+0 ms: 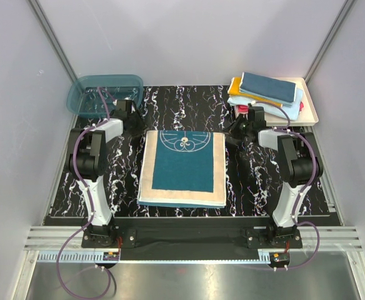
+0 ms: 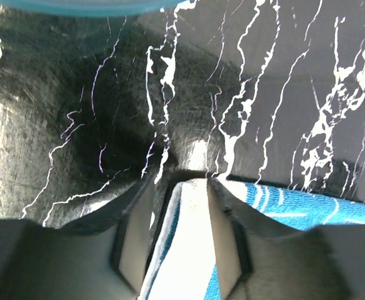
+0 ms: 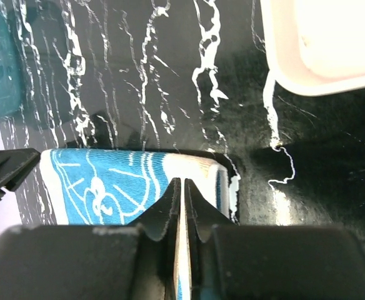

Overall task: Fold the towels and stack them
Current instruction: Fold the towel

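Teal towel (image 1: 182, 164), cream-bordered, pale crest (image 1: 184, 142), far corners at right fingers (image 3: 202, 220) and left fingers (image 2: 230, 226)

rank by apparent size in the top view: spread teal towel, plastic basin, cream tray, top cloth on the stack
1. spread teal towel
2. cream tray and plastic basin: too alike to rank, tray partly covered
3. top cloth on the stack

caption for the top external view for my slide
Left gripper and right gripper are at the far corners of the teal towel spread on the table; folded towels sit stacked on the tray.
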